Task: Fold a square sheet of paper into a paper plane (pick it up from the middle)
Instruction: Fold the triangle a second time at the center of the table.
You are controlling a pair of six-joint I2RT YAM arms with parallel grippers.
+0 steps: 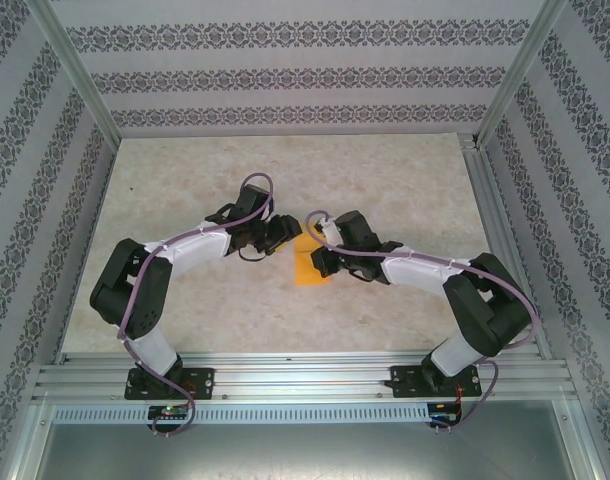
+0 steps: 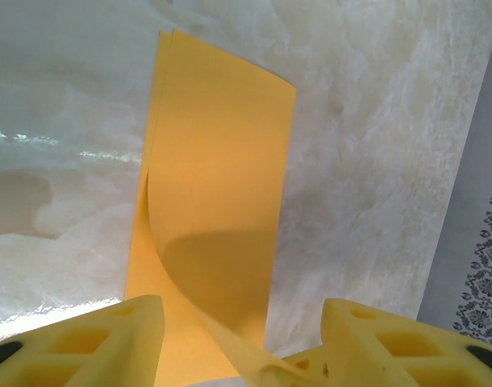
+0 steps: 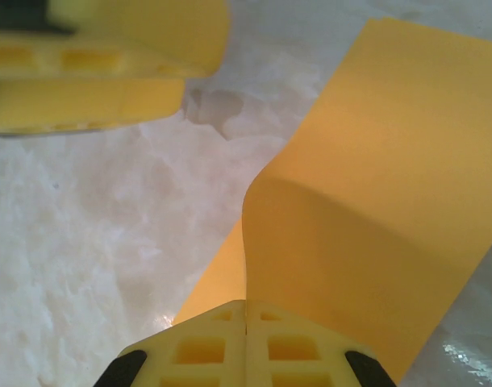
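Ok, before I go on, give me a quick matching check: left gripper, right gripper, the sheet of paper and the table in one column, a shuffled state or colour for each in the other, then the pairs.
1. left gripper
2. right gripper
3. sheet of paper
4. table

A. pale, marbled surface
B. jaws shut, pinching the paper
C. orange-yellow, one end curling up
D. jaws apart

Pairs: 1-D, 2-B, 3-C, 4-A

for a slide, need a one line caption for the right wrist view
Right tool shut on the raised edge of the orange-yellow paper, the rest lying on the pale table.
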